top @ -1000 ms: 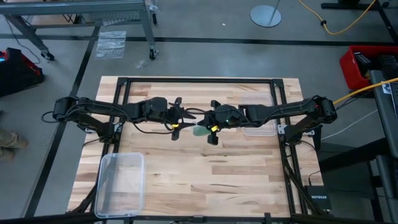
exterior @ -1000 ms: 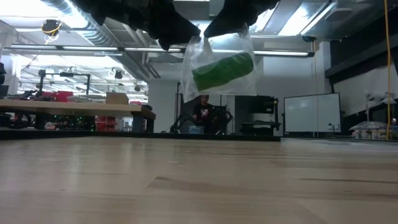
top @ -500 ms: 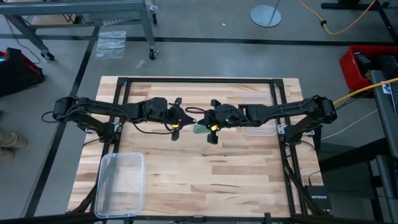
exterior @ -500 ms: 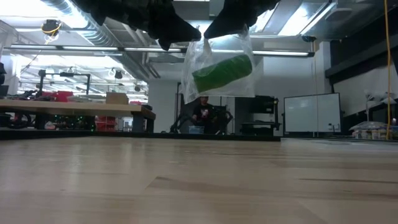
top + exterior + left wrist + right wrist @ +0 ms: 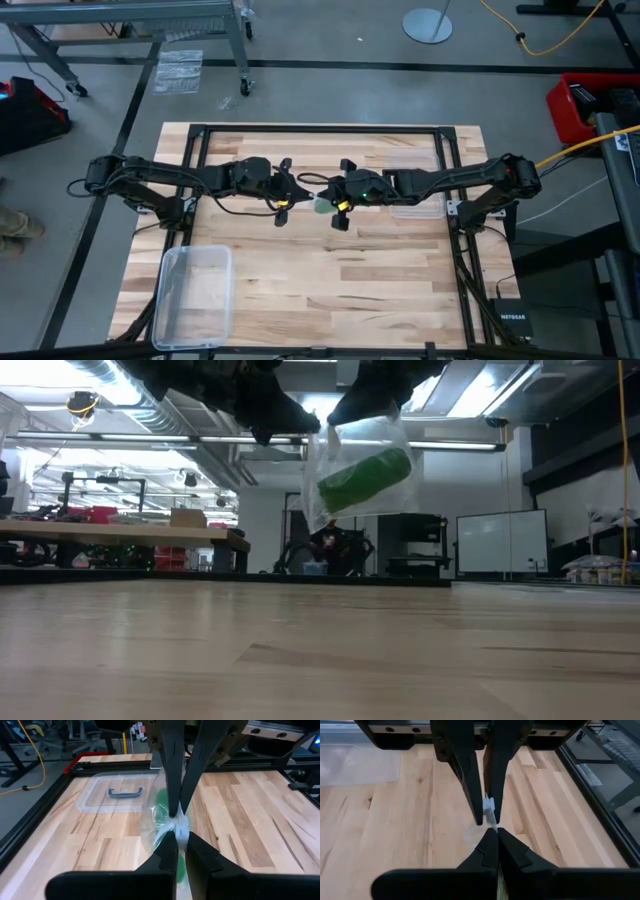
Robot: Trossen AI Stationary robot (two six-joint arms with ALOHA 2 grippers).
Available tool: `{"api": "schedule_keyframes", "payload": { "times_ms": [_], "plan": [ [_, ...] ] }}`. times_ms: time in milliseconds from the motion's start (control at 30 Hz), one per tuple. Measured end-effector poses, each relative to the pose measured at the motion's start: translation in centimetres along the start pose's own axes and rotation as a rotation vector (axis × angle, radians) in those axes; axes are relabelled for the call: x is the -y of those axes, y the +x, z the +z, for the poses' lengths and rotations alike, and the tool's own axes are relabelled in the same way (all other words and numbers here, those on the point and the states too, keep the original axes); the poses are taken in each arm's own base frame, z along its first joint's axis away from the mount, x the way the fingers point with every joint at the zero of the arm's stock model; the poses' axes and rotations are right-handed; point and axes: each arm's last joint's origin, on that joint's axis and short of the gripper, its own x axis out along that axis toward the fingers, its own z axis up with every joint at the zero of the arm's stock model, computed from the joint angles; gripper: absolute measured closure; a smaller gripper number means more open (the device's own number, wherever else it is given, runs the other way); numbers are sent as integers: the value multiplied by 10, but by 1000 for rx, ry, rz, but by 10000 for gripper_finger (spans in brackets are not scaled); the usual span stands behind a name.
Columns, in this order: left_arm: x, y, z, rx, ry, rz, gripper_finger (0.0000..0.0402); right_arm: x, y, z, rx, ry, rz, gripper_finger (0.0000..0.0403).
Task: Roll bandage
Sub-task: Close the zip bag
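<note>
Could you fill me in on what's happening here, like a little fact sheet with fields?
Scene: wooden table with two robot arms meeting over its middle
Left gripper: shut on the top edge of the clear plastic bag
Right gripper: shut on the same bag edge, facing the left one
Bandage: green roll inside the bag, hanging above the table
Also there: clear plastic box at the table's near left corner; its lid beside the right arm
</note>
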Motion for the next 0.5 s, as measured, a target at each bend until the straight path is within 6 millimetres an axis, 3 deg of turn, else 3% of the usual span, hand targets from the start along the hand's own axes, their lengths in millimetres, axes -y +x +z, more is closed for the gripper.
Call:
{"api": "schedule_keyframes", "payload": {
  "times_ms": [300, 500],
  "plan": [
    [0, 0, -2, -24, -5, -3, 396, -1, 0, 2, 20, -2, 27, 401],
    [0, 1, -8, -64, -4, -4, 395, -1, -1, 4, 37, 0, 44, 369]
  ]
}}
